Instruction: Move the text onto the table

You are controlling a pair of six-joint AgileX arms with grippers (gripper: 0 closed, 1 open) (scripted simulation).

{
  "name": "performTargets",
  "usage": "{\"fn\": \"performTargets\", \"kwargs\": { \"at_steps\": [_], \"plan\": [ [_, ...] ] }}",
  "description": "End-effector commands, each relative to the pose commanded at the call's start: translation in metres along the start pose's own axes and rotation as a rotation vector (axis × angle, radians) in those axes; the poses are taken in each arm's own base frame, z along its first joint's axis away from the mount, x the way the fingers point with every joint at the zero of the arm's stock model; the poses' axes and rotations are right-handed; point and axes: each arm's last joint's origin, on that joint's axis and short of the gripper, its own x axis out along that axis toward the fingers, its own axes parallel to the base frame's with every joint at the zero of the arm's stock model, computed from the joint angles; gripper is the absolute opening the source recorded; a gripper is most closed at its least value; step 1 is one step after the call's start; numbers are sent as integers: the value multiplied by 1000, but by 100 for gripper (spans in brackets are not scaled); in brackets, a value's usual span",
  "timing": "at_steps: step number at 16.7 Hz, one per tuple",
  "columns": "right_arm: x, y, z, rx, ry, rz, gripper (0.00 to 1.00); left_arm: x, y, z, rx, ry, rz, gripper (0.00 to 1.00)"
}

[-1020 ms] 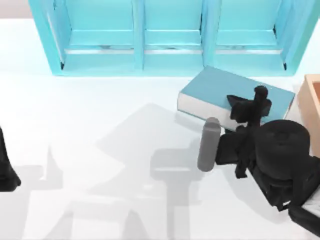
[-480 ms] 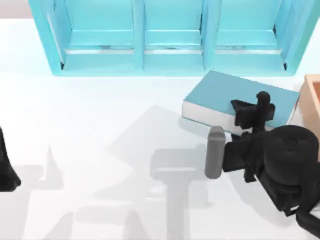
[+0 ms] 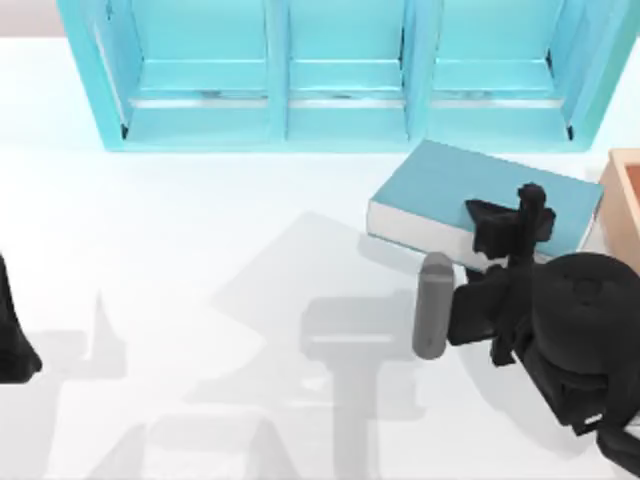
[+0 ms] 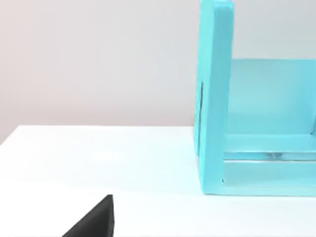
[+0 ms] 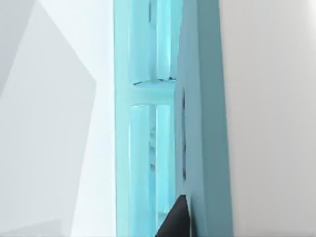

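Note:
The text [image 3: 440,190], a thick light-blue book with white page edges, lies slanted at the right, just in front of the turquoise shelf unit [image 3: 340,70]. My right gripper [image 3: 508,215] sits over the book's near right part, its black fingers [image 3: 487,214] shut on the book. Below the book's near edge a faint shadow falls on the white table [image 3: 200,230]. I cannot tell whether the book rests on the table or hangs just above it. My left arm [image 3: 12,345] is parked at the table's left edge.
A tan wooden box [image 3: 622,215] stands at the right edge, close beside the book. The shelf unit [image 4: 217,98] runs along the back of the table. Broad white surface lies open in the middle and to the left.
The right gripper and the book have shifted together slightly to the right and toward the front, away from the shelf. The left arm has not moved.

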Motion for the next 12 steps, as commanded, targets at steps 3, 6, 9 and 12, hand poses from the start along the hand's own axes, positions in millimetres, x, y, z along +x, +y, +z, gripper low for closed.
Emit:
{"fn": "performTargets", "kwargs": {
  "at_steps": [3, 6, 9, 12],
  "plan": [
    [2, 4, 0, 0, -2, -1, 0, 0, 0, 0, 0, 0, 0, 100],
    [5, 17, -1, -3, 0, 2, 0, 0, 0, 0, 0, 0, 0, 100],
    [7, 27, -2, -2, 0, 2, 0, 0, 0, 0, 0, 0, 0, 100],
    [8, 29, -2, 0, 0, 0, 0, 0, 0, 0, 0, 0, 0, 100]
  ]
}}
